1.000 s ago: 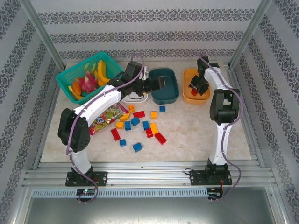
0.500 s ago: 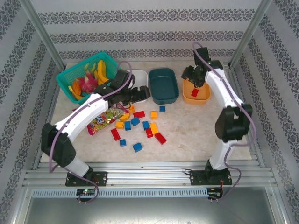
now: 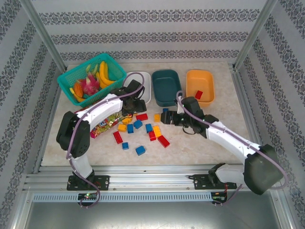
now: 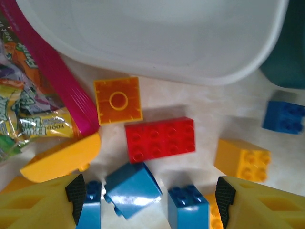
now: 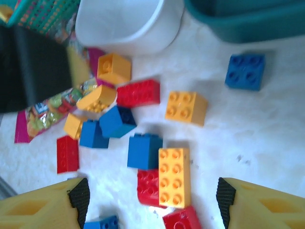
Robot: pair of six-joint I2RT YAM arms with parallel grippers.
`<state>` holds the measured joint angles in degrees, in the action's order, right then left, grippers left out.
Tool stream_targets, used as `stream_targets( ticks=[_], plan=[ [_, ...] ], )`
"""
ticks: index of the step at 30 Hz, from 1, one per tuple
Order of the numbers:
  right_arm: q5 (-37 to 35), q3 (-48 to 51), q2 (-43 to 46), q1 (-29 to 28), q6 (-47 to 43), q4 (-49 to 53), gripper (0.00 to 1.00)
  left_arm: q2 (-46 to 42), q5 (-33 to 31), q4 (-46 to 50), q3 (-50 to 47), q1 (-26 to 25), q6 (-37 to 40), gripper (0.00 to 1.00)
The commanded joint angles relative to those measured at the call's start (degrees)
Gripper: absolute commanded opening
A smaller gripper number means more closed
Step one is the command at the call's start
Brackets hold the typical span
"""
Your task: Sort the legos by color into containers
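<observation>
Red, blue and orange-yellow legos lie scattered mid-table in front of the white tub, the teal tub and the orange tub. One red lego lies in the orange tub. My left gripper hangs open just over the pile's far-left end. In the left wrist view, two blue bricks lie between the left gripper's fingers, untouched, with a red brick beyond. My right gripper is open over the pile. An orange-yellow brick and a blue one lie ahead of the right gripper.
A teal mesh basket of toy fruit stands at the back left. A colourful candy bag lies under the left arm, beside the pile. Bare tabletop spreads right of the legos. Metal frame posts stand at the back corners.
The right gripper let go of a red lego in the orange tub, opened and swung up and over to the pile. The left gripper drew back from the teal tub to the pile and narrowed somewhat.
</observation>
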<state>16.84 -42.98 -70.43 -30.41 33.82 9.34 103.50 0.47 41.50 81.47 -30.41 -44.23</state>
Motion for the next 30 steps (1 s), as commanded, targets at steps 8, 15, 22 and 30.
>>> stream_targets(
  ticks=[8,15,22,30],
  plan=[
    [-0.41,3.00,5.00,-0.89,2.12,-8.66,0.74,7.88,-6.23,6.95,7.96,0.18,0.26,0.64],
    [0.34,1.12,3.86,-0.17,1.87,-7.71,0.74,9.67,-8.30,7.20,7.85,0.45,0.69,0.66],
    [2.07,-0.34,2.58,-0.02,1.89,-7.71,0.74,12.59,-8.18,5.34,9.29,1.32,1.87,0.65],
    [2.14,-0.35,2.85,0.31,2.43,-7.37,0.74,14.22,-7.95,3.78,9.31,1.41,2.86,0.57]
  ],
)
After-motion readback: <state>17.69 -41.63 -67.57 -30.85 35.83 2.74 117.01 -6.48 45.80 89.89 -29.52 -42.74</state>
